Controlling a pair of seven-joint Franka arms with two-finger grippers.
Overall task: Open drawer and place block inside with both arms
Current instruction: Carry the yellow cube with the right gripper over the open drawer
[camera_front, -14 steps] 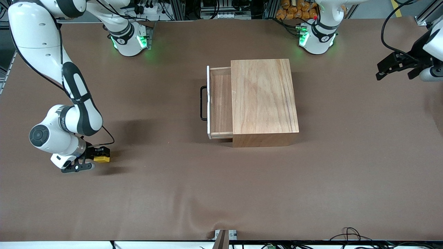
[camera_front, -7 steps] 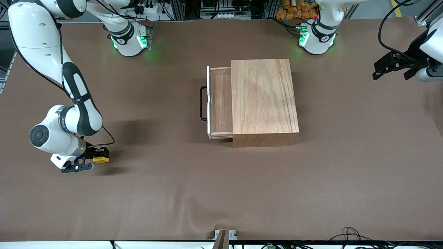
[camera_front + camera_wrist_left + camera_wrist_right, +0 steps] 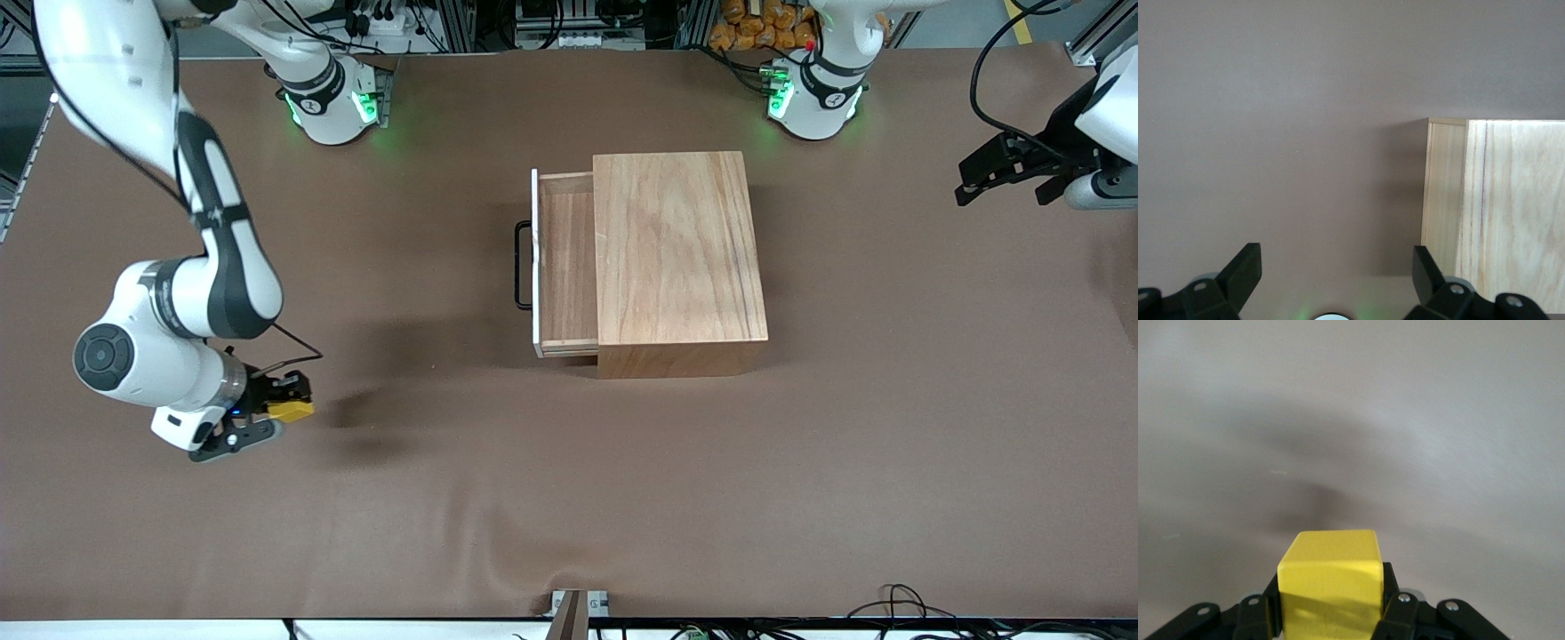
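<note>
Yellow block clamped in right tool; carry it level toward the open drawer. Left tool waits, spread empty.

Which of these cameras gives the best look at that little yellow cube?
The right wrist view: the block fills the foreground there, clamped between the right gripper's fingers. The front view shows it only as a small yellow speck at the right arm's end of the table, partly hidden by the gripper. The left wrist view does not show it.

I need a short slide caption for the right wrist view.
Right pincer shut on the yellow block, lifted above the brown table.
</note>
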